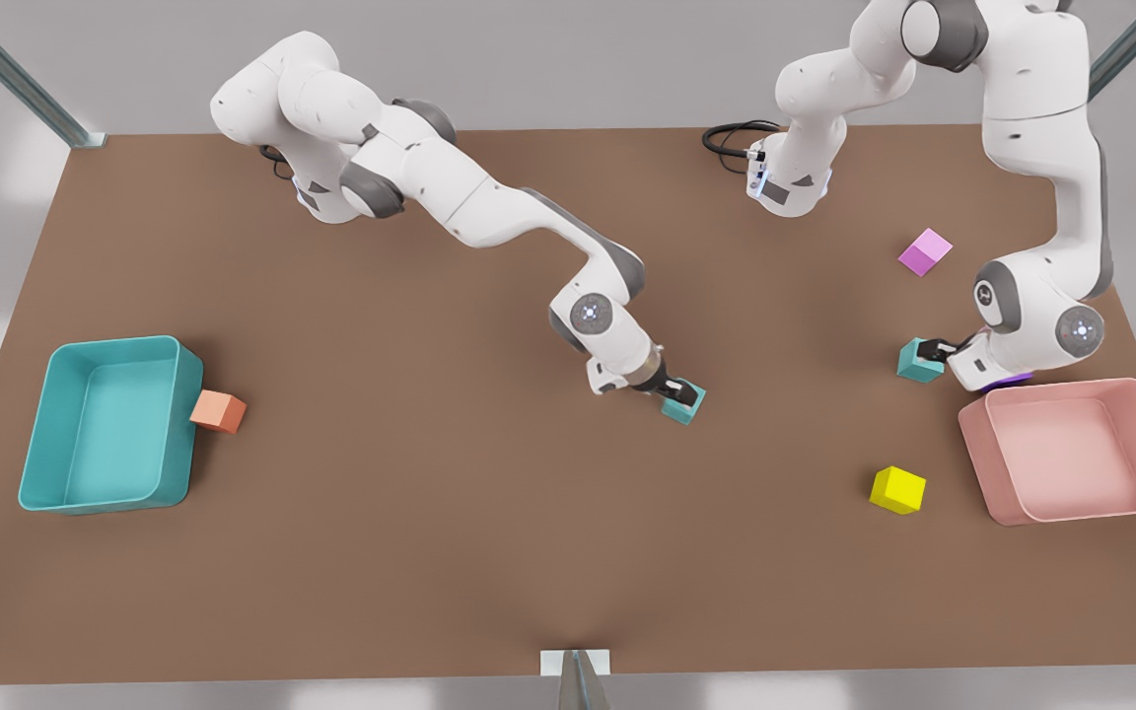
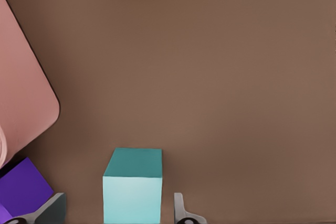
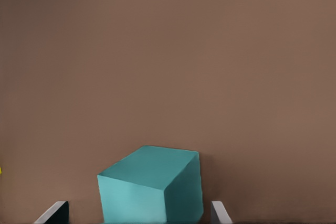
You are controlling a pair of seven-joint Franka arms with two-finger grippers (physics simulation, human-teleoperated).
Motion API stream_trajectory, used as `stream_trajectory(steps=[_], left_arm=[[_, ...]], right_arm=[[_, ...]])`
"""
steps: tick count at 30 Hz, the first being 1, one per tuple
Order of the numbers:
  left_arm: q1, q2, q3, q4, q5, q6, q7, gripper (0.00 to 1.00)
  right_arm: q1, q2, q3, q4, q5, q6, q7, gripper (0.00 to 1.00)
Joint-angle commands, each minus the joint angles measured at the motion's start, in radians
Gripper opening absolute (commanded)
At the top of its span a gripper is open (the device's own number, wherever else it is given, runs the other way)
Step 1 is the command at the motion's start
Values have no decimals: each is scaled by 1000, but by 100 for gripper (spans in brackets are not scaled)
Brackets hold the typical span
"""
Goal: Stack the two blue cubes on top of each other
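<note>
Left gripper point(image 1: 935, 351) is seen spread wide around one teal cube point(image 1: 919, 360), fingers point(image 2: 181, 211) clear of its sides, just beside the pink bin point(image 1: 982, 434) and a purple cube point(image 2: 21, 187). Right gripper point(image 1: 678, 392) is likewise spread, unclosed, around the other teal cube point(image 1: 684, 402) mid-table, bare tabletop point(image 1: 450, 493) all around. Teal bin point(image 1: 40, 424) is touched by an orange cube point(image 1: 219, 411).
</note>
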State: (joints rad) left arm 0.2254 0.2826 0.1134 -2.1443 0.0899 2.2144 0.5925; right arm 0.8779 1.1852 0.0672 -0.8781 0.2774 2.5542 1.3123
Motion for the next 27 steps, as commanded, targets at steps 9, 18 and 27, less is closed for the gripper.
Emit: stream_trajectory(steps=[9,18,27], left_arm=[[22,67,2,-46,-1,186,394,100],[23,76,19,-91,-2,200,380,100],[23,107,20,-92,-1,200,382,100]], right_arm=[[-438,-623,91,-441,-260,-778,-615,100],[-746,-1076,-70,-682,-296,-1002,-1237,100],[-869,-1020,-122,-550,-239,-1118,-1303,100]])
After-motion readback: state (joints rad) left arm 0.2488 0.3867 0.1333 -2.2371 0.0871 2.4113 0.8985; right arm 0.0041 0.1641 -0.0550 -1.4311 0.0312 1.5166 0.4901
